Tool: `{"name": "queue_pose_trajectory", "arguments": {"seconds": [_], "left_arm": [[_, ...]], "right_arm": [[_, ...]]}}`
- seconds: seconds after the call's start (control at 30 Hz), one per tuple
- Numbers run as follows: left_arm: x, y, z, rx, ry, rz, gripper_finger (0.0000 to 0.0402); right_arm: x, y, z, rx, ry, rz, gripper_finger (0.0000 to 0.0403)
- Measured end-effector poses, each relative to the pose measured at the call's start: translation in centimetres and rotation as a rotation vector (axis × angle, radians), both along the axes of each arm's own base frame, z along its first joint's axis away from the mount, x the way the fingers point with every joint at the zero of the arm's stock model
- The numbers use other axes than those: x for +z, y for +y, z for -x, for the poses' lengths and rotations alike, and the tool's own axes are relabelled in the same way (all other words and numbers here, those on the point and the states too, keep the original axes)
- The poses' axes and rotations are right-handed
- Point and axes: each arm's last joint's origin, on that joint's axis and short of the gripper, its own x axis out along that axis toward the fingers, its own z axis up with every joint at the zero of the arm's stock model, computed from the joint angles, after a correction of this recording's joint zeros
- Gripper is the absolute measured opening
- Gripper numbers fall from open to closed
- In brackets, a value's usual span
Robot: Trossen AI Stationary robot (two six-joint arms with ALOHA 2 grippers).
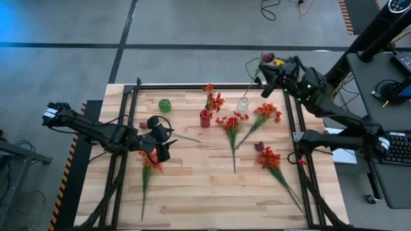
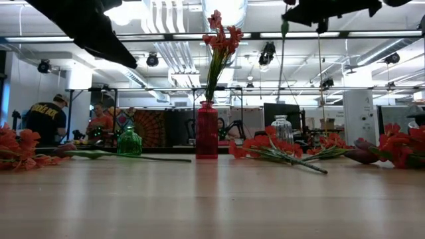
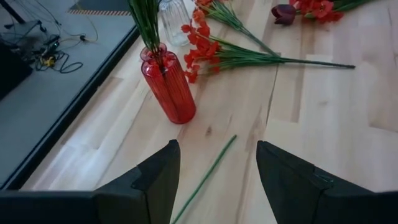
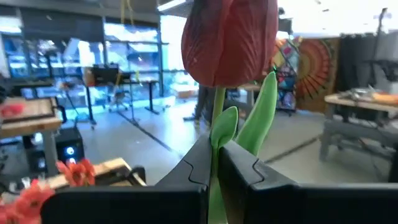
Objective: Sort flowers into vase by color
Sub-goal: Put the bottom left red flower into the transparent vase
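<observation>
My right gripper (image 1: 264, 76) is past the table's far edge at the right, shut on a dark maroon tulip (image 4: 230, 37). My left gripper (image 3: 217, 144) stands open above the table's left part. Below it on the boards lies a maroon tulip, untouched. The red vase (image 1: 205, 118) holds orange-red flowers (image 2: 219, 40). A clear vase (image 1: 243, 104) and a green vase (image 1: 165, 105) stand at the back. Loose orange-red stems lie at the table's centre (image 1: 231, 125), right (image 1: 273, 159) and left (image 1: 149, 163). My right gripper pinches the tulip's green stalk (image 4: 217, 134) between its two fingers, just under the bloom, with leaves (image 4: 258, 112) beside the pinch. The fingers lie about level, across the stalk. The bloom stands above them; the stalk (image 2: 282, 56) hangs down, clear of the table.
A black frame (image 1: 212, 86) runs along the table's edges. Another maroon bloom (image 1: 259, 146) lies at the right among the stems. The near half of the boards (image 1: 212, 199) holds loose stems at the left and right. People (image 2: 46, 119) are in the room behind the table.
</observation>
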Motion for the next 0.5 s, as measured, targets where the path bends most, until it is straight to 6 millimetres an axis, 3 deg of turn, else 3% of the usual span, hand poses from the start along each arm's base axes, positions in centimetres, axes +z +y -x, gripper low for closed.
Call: {"name": "queue_pose_trajectory", "arguments": {"seconds": [0.5], "left_arm": [[0.1,0.0,-0.1,0.006,-0.013,-0.008,0.0194]], "right_arm": [[-1.4,-1.0,-1.1,-0.007,0.070,-0.049,0.0012]]}}
